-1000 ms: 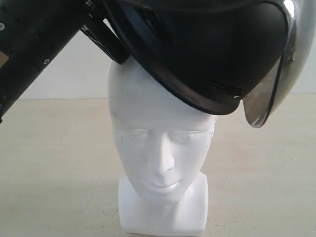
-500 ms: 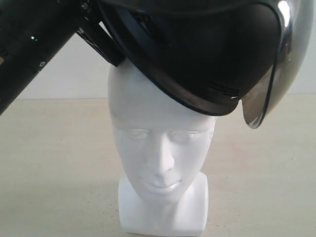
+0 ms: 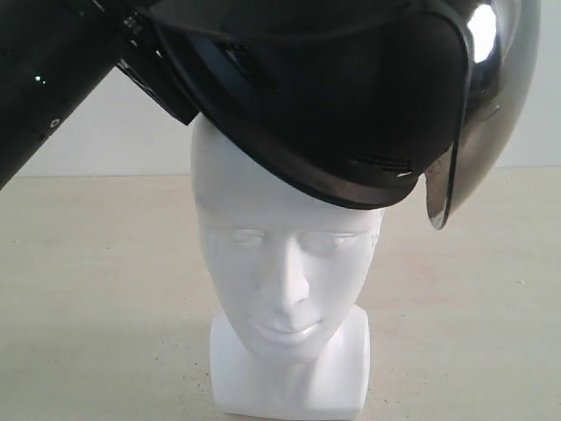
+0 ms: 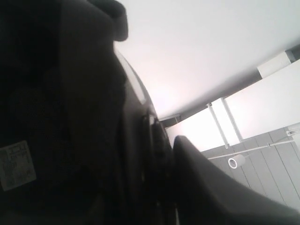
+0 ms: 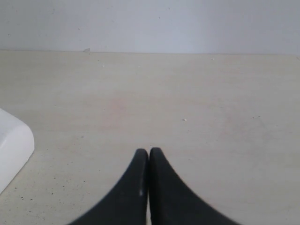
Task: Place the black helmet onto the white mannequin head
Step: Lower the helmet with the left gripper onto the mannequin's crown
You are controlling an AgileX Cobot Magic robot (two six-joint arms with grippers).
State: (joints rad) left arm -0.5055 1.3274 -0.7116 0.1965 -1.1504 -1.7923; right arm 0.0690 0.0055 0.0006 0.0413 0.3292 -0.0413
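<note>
Left tool pinches the stiff-looking black helmet by its rim above the white mannequin head; right tool pressed together.

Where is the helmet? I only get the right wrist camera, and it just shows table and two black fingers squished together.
Observer: The exterior view has it. The black helmet is tilted over the top of the white mannequin head, not pulled down level.
Operator: Who's holding it?
Observer: The left gripper has it by the rim, on the left of that view.
Operator: Is the see-through part over the face?
Observer: No. The visor hangs off to the right of the face, and the eyes, nose and mouth all show.
</note>
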